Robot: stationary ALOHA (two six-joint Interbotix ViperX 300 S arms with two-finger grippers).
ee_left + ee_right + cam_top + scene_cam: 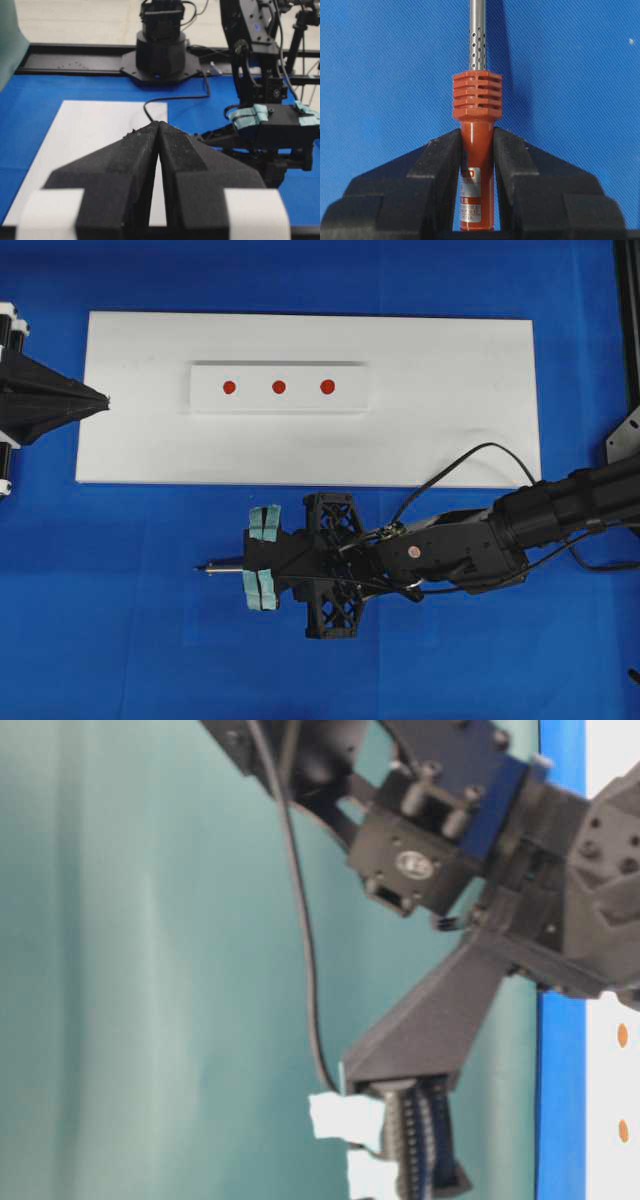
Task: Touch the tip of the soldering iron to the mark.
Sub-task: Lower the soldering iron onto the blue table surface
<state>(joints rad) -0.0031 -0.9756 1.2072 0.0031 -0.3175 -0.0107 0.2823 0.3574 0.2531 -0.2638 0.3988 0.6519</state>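
The soldering iron [476, 145] has a red-orange handle and a perforated silver shaft [477, 35]. My right gripper [477, 137] is shut on that handle. Seen from overhead, the right gripper [250, 566] points left over the blue cloth, in front of the white board. The iron's shaft [222, 566] sticks out to the left, with its tip well short of the marks. Three red marks [279, 387] sit in a row on a small white strip [350, 400] on the board. My left gripper [103, 400] is shut and empty at the board's left edge.
The white board [450, 440] lies on blue cloth [120, 620]. The iron's black cord [470, 455] loops over the board's front right corner and along the right arm [560, 510]. A black rail [630, 320] stands at the far right.
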